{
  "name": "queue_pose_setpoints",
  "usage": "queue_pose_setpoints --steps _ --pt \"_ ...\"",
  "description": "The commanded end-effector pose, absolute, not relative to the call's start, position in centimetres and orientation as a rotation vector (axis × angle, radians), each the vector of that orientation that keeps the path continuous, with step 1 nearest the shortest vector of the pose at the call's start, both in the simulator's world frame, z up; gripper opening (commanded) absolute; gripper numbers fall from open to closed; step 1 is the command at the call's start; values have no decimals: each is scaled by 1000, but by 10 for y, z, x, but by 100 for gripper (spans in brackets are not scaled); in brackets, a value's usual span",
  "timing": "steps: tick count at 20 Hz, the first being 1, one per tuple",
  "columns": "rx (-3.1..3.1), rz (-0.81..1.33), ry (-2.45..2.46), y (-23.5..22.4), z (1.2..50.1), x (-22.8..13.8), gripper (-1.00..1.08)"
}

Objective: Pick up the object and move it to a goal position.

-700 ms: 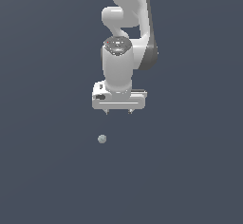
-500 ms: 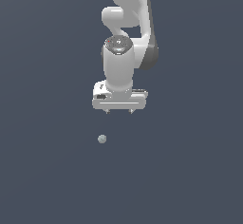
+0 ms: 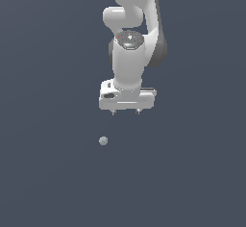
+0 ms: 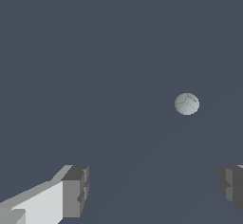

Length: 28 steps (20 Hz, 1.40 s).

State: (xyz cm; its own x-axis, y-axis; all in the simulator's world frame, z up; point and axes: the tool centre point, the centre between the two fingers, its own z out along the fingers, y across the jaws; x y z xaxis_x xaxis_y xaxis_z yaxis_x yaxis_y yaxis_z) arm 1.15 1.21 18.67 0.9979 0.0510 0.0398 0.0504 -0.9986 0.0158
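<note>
While the gripper (image 3: 125, 111) hangs with its fingers (image 4: 76, 190) wide apart and empty, the ball (image 3: 103, 141) sits lower, toward the exterior view's left, not between them.

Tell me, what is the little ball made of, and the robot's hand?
The ball looks like pale grey-green stone or clay: dull, no shine, with faint crack-like lines. Since this is a computer render, that is only a guess. The gripper looks like smooth white plastic or painted metal, softly glossy, and its fingertips look like dark grey matte rubber or plastic.
</note>
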Motion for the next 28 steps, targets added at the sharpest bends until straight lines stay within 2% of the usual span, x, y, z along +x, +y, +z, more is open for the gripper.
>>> queue_pose_setpoints --steps 1,9,18,28 --pt "3127 60 60 9 184 13 100" --pt "3135 45 -112 -14 160 30 100" --pt "3113 16 -446 -62 107 56 100" --pt "3077 1 -636 -92 73 67 100"
